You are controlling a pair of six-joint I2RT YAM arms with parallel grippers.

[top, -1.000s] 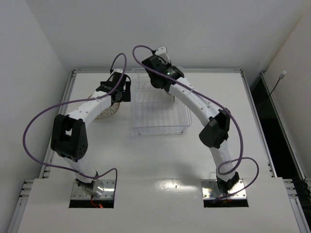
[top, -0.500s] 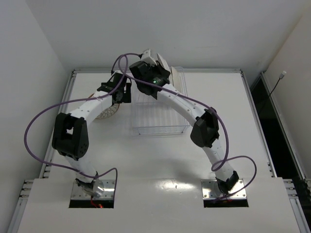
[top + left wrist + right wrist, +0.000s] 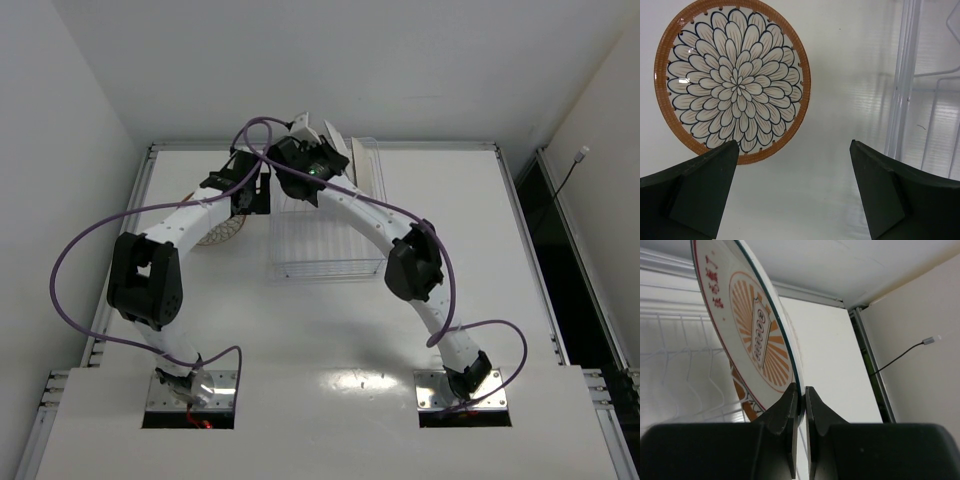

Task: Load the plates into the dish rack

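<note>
Two tools. Right tool (image 3: 800,395) clenched on rim of orange-medallion plate (image 3: 752,335), plate tilted on edge above far end of dish rack (image 3: 310,250). Left tool (image 3: 794,145) released, jaws wide, hovers above table (image 3: 840,75) between petal plate (image 3: 732,80) and dish rack.

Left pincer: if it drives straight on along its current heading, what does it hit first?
Likely bare table, in the gap between the petal plate and the rack. The open left pincer points down there; neither lies dead ahead, though depth is unclear.
</note>
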